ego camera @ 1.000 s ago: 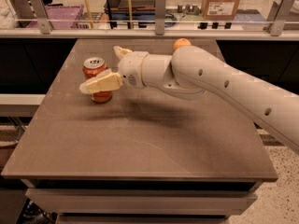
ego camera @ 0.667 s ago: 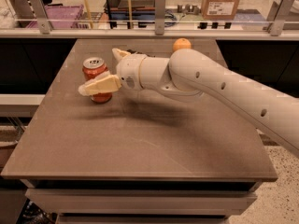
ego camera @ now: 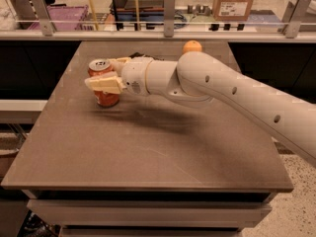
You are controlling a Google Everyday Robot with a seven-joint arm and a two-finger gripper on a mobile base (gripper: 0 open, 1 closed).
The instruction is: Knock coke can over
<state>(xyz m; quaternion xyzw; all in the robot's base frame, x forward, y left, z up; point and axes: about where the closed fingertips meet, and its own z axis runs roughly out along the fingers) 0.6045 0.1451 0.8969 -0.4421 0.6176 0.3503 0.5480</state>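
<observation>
The coke can [ego camera: 106,99], red-orange with a silver top, stands upright on the left rear part of the brown table [ego camera: 148,157]. My gripper [ego camera: 99,73] reaches in from the right at the can's height. It is open, with one cream finger [ego camera: 104,84] crossing the can's front and the other finger [ego camera: 119,61] behind the can. The can sits between them. I cannot tell whether either finger touches it.
A round orange fruit [ego camera: 192,46] sits at the table's back edge, behind my arm. A dark packet [ego camera: 138,56] peeks out behind the wrist. A rail with metal posts [ego camera: 169,7] runs along the back. The table's left edge is near the can.
My gripper has shifted only slightly around the can. The can stands upright in the same spot.
</observation>
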